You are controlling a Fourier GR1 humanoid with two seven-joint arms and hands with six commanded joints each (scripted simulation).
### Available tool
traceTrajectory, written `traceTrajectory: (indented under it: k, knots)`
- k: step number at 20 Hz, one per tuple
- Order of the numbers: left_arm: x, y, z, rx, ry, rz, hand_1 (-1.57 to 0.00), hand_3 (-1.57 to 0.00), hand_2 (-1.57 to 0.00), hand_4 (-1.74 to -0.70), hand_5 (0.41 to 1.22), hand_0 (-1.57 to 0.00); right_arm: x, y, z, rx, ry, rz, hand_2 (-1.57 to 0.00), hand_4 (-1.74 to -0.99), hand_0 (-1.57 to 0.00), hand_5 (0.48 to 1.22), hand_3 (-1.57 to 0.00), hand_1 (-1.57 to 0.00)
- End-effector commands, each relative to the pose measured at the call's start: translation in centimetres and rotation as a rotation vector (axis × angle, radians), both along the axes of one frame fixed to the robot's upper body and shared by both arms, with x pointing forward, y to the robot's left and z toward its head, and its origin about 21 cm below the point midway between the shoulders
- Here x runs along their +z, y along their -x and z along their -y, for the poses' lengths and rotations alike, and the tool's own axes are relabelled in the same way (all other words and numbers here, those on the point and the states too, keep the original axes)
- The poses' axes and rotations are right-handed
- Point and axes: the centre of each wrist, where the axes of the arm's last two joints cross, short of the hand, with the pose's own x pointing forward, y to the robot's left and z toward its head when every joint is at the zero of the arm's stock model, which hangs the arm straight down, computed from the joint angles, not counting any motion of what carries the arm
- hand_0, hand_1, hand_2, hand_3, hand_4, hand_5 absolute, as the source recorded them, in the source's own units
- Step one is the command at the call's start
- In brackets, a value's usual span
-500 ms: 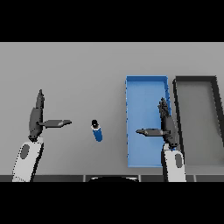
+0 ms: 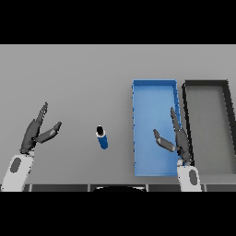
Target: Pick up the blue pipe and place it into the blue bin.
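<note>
Head view first, then — what sits at the left of the frame?

**Ana:** At lower left the left robot hand (image 2: 38, 132) hangs over the bare tabletop (image 2: 83, 78), fingers straight and pointing up the frame, thumb splayed toward the centre. It holds nothing. I judge that spread is a ready posture, wide enough to take something but not committed to any grasp.

**Ben:** And the thing to be picked?

**Ana:** The blue pipe (image 2: 102, 138) lies just left of centre, short and stubby, its dark end toward the upper left and its body running down and slightly right. It rests on the tabletop, apart from both hands and near the bin's left wall without touching it.

**Ben:** Where does it have to go?

**Ana:** Into the blue bin (image 2: 154, 85), the long tray right of centre. Nothing shows inside it. Beside it at the far right stands a black bin (image 2: 205, 83), no part of the job.

**Ben:** The other hand?

**Ana:** The right robot hand (image 2: 177, 140) shows over the blue bin's lower right, fingers straight, thumb out toward the pipe, holding nothing. The pipe lies between the two hands, so either could reach it; I cannot tell which will. The pick is not yet begun.
</note>
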Motion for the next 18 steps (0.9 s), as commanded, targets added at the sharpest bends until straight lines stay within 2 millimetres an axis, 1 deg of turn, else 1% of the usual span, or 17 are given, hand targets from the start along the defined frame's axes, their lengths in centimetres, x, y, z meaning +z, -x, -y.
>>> traceTrajectory:
  k: [1, 2, 3, 4, 5, 6, 7, 8, 11, 12, 13, 14, 16, 17, 18]
  knots:
    - [-0.1, 0.0, 0.0, -0.019, -0.002, -0.007, 0.0, 0.0, 0.0, -0.96, 0.592, 0.0, -0.2, 0.2, -0.2, -0.001, 0.018, -0.025, 0.0, -1.193, 0.0, 0.622, 0.0, 0.0]
    - [-0.1, 0.1, 0.2, -0.039, 0.001, -0.007, 0.0, 0.0, 0.0, -0.96, 0.595, 0.0, 0.1, 0.3, -0.1, 0.003, 0.024, -0.017, 0.0, -1.196, 0.0, 0.623, 0.0, 0.0]
    - [0.2, -0.1, 0.0, -0.043, 0.002, -0.011, 0.0, 0.0, 0.0, -0.96, 0.594, 0.0, 0.0, 0.4, 0.0, 0.002, 0.017, -0.024, 0.0, -1.206, 0.0, 0.625, 0.0, 0.0]
    - [0.4, 0.0, -0.5, -0.061, 0.011, -0.013, 0.0, 0.0, 0.0, -0.96, 0.593, 0.0, 0.1, 0.3, 0.3, 0.004, 0.025, -0.023, 0.0, -1.203, 0.0, 0.625, 0.0, 0.0]
    - [0.5, 0.4, -0.6, -0.105, 0.019, -0.007, 0.0, 0.0, 0.0, -0.97, 0.594, 0.0, 0.3, 0.5, 0.1, 0.009, 0.023, -0.016, 0.0, -1.197, 0.0, 0.621, 0.0, 0.0]
    - [0.6, 0.7, -0.4, -0.151, 0.022, -0.016, 0.0, 0.0, 0.0, -0.98, 0.584, 0.0, 0.1, 0.8, 0.1, 0.019, 0.028, -0.023, 0.0, -1.192, 0.0, 0.621, 0.0, 0.0]
    - [0.7, 0.8, -0.2, -0.182, 0.014, -0.033, 0.0, 0.0, 0.0, -0.99, 0.573, 0.0, 0.5, 0.5, 0.5, 0.008, 0.042, -0.015, 0.0, -1.181, 0.0, 0.619, 0.0, 0.0]
    - [1.0, 1.0, 0.1, -0.224, -0.007, -0.055, 0.0, 0.0, 0.0, -1.01, 0.561, 0.0, 0.6, 0.2, 0.3, 0.013, 0.033, -0.015, 0.0, -1.18, 0.0, 0.617, 0.0, 0.0]
    - [0.7, 2.0, 2.1, -0.337, -0.01, -0.106, 0.0, 0.0, 0.0, -1.07, 0.522, 0.0, 0.6, -0.1, -0.1, 0.012, 0.04, -0.029, 0.0, -1.174, 0.0, 0.616, 0.0, 0.0]
    - [0.3, 2.3, 3.2, -0.378, -0.006, -0.14, 0.0, 0.0, 0.0, -1.1, 0.51, 0.0, 0.6, 0.0, -0.4, 0.02, 0.037, -0.026, 0.0, -1.173, 0.0, 0.616, 0.0, 0.0]
    - [0.3, 2.7, 4.0, -0.406, 0.001, -0.152, 0.0, 0.0, 0.0, -1.11, 0.497, 0.0, 0.5, 0.3, 0.1, 0.013, 0.052, -0.031, 0.0, -1.164, 0.0, 0.617, 0.0, 0.0]
    - [-0.1, 3.1, 4.6, -0.425, -0.015, -0.158, 0.0, 0.0, 0.0, -1.13, 0.485, 0.0, 0.3, 0.4, 0.2, 0.014, 0.037, -0.035, 0.0, -1.174, 0.0, 0.618, 0.0, 0.0]
    - [-0.5, 3.4, 5.9, -0.455, -0.03, -0.182, 0.0, 0.0, 0.0, -1.14, 0.464, 0.0, 0.5, 0.4, 0.3, 0.009, 0.034, -0.038, 0.0, -1.189, 0.0, 0.619, 0.0, 0.0]
    - [-0.7, 3.3, 6.7, -0.469, -0.041, -0.196, 0.0, 0.0, 0.0, -1.14, 0.455, 0.0, 0.6, 0.3, -0.1, 0.012, 0.032, -0.035, 0.0, -1.195, 0.0, 0.617, 0.0, 0.0]
    - [-1.1, 3.3, 7.5, -0.484, -0.028, -0.197, 0.0, 0.0, 0.0, -1.14, 0.45, 0.0, 0.4, 0.4, -0.1, 0.013, 0.028, -0.041, 0.0, -1.197, 0.0, 0.615, 0.0, 0.0]
